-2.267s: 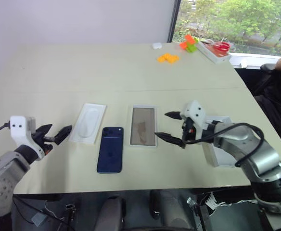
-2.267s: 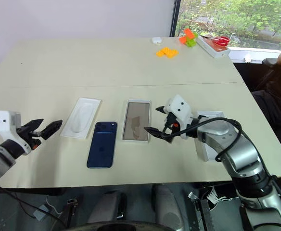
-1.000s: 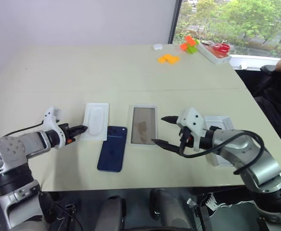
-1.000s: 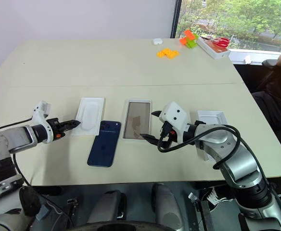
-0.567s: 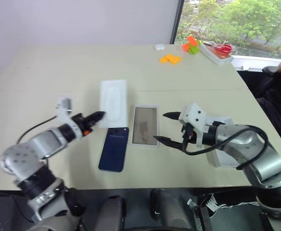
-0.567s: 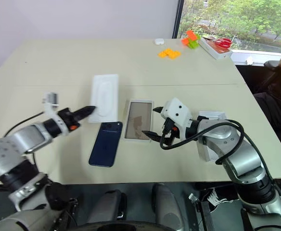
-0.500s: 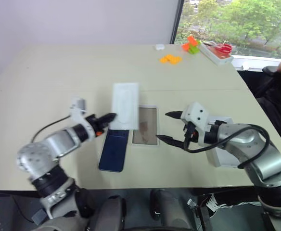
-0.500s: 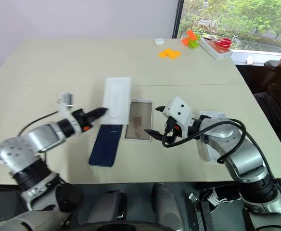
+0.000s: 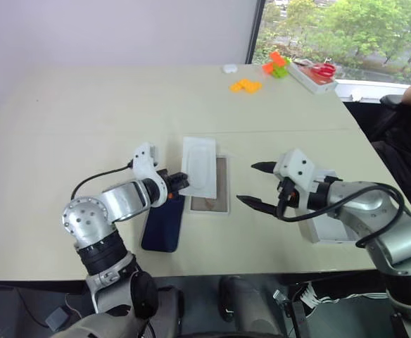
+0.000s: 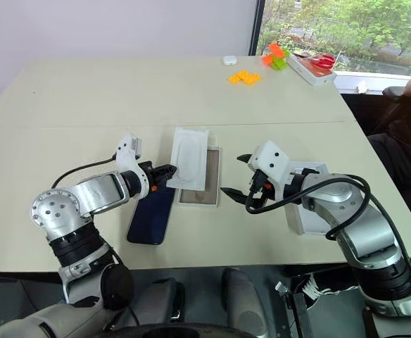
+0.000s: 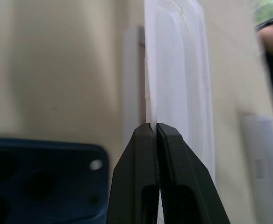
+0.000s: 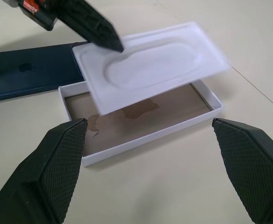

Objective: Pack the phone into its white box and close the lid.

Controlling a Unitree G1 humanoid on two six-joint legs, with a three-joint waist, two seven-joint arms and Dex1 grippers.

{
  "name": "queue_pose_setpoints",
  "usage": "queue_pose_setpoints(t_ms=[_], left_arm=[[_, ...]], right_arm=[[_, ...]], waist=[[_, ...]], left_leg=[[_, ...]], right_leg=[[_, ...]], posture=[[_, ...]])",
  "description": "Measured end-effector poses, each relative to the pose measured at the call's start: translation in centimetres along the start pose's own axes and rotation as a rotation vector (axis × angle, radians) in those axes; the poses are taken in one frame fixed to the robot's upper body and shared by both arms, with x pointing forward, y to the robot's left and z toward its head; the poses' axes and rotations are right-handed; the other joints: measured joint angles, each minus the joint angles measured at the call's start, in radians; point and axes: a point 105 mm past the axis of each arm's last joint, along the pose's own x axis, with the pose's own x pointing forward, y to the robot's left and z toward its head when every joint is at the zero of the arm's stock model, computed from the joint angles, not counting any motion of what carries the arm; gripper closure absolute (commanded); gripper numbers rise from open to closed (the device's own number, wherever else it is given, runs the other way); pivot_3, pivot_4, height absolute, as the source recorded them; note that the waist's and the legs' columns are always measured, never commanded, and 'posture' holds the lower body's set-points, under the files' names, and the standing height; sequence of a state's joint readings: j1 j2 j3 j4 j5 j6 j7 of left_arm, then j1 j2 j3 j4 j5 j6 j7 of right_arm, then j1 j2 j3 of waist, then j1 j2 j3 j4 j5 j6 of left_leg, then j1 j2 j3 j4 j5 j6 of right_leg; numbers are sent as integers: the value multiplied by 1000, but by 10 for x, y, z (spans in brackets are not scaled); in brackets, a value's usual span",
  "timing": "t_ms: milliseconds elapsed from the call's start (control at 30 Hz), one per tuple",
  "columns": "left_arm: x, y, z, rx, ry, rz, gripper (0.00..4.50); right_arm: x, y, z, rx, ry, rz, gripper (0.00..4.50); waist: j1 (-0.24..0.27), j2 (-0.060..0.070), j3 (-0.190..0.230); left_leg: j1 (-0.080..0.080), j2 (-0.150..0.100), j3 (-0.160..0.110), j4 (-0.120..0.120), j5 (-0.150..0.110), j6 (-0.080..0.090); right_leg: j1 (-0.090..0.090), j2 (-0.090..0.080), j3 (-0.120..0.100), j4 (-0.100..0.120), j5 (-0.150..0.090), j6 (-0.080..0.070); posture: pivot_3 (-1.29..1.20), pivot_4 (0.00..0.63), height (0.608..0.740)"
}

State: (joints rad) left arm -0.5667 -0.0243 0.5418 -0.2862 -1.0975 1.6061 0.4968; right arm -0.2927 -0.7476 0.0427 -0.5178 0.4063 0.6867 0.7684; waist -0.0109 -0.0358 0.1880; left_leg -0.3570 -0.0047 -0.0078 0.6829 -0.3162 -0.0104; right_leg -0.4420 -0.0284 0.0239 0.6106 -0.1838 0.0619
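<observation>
Slim dark navy-blue glossy phone [image 9: 164, 220]. Shallow white cardboard box [image 12: 146, 134], floor brown with a paler torn patch. Flat white plastic insert [image 9: 199, 166], oval recess, no print. Pale beige desk [image 9: 86, 113]. White rectangular lid [image 10: 305, 204], plain. Far edge: orange blocks [image 9: 245, 85], one green block [image 9: 280, 70], red-handled scissors [image 9: 323, 68] on a white tray [image 9: 310, 78]. Fingers [image 12: 61, 163] black, cross-hatched pads.
</observation>
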Motion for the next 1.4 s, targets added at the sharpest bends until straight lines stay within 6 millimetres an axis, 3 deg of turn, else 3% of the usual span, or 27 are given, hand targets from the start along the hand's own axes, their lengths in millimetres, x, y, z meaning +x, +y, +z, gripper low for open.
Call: queue_pose_setpoints(t_ms=[433,1200,1300,1400], left_arm=[[3,-21,-11,94,70,-28,4414],[-6,-23,-13,61,136,11,4414],[-1,-28,-25,13,184,38,4414],[2,-29,-35,-19,222,52,3507]], right_arm=[[-1,3,-4,7,5,15,0],[-1,4,-3,6,5,19,0],[0,4,-4,7,5,23,0],[0,5,-4,7,6,26,0]], waist=[[1,0,0],[4,0,0],[10,0,0],[18,0,0]], left_leg=[[0,-1,0,0,0,0],[0,0,0,0,0,-1],[0,0,0,0,0,-1],[0,0,0,0,0,-1]], right_leg=[[0,-1,0,0,0,-2],[0,-3,0,0,-1,-5],[0,-4,0,0,-1,-5],[0,-3,0,-1,-2,-5]], posture=[[0,150,726],[0,150,726],[0,150,726],[0,150,726]])
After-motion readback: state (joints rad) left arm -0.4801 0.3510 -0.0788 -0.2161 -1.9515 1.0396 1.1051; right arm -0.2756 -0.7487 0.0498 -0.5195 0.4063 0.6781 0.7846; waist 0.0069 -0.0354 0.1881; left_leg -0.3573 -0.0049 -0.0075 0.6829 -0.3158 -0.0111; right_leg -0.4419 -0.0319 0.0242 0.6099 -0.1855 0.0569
